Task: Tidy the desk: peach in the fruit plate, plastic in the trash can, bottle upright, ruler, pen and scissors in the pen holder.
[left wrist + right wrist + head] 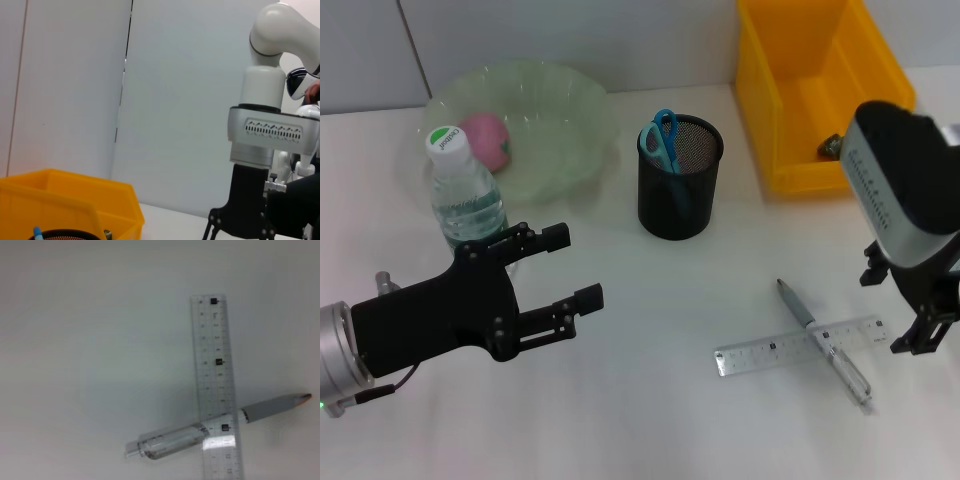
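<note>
A pink peach [488, 140] lies in the pale green fruit plate [560, 110] at the back left. In front of the plate a clear bottle [465, 195] with a white cap stands upright. Blue-handled scissors [663, 138] stick out of the black mesh pen holder [680, 185]. A clear ruler [800, 345] [217, 370] lies on the table at the right, with a grey pen [825, 343] [200, 432] crossing it. My left gripper [575, 267] is open and empty just right of the bottle. My right gripper [895, 310] hangs open just right of the ruler's end.
A yellow bin [790, 110] [75, 200] stands at the back right with a small dark object [830, 147] inside. A pale wall runs behind the table. The right arm [262, 130] shows in the left wrist view.
</note>
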Motion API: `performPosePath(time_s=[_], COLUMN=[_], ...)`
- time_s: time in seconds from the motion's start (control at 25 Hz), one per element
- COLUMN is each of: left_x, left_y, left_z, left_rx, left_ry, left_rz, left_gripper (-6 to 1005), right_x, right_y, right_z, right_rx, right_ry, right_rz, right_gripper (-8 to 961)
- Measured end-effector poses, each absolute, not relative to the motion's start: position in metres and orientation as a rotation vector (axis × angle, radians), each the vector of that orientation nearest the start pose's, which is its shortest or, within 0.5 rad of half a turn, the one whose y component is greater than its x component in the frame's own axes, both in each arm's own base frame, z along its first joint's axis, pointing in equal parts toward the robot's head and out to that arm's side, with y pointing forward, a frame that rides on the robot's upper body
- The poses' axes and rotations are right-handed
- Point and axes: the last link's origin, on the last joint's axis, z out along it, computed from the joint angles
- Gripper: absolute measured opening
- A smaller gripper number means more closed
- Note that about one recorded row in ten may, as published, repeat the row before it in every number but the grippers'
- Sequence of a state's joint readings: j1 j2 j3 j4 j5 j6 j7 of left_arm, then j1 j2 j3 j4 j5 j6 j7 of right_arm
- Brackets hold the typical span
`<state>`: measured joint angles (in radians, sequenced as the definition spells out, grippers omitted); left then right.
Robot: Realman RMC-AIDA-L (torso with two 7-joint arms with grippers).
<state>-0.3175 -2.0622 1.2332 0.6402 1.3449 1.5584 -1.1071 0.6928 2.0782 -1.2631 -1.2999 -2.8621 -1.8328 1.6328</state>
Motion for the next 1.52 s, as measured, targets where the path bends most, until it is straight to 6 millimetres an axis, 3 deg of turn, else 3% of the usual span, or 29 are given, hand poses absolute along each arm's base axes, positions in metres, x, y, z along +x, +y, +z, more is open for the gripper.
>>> performPosePath(time_s=[0.64, 1.52], left_x=[-0.245, -0.245], left_y=[0.281, 0.28], left_z=[-0.024, -0.024], left_rx=[-2.665, -2.667], left_ry=[-0.354, -0.356], left_rz=[-1.075, -1.075], left_gripper=[785, 785], right_x=[0.219, 0.218], right_y=[0.349, 0.353], right_z=[0.008, -0.003], right_rx=[-2.957, -2.965], right_ry=[-0.148, -0.155], right_rz=[-1.134, -1.133], right_gripper=[824, 819])
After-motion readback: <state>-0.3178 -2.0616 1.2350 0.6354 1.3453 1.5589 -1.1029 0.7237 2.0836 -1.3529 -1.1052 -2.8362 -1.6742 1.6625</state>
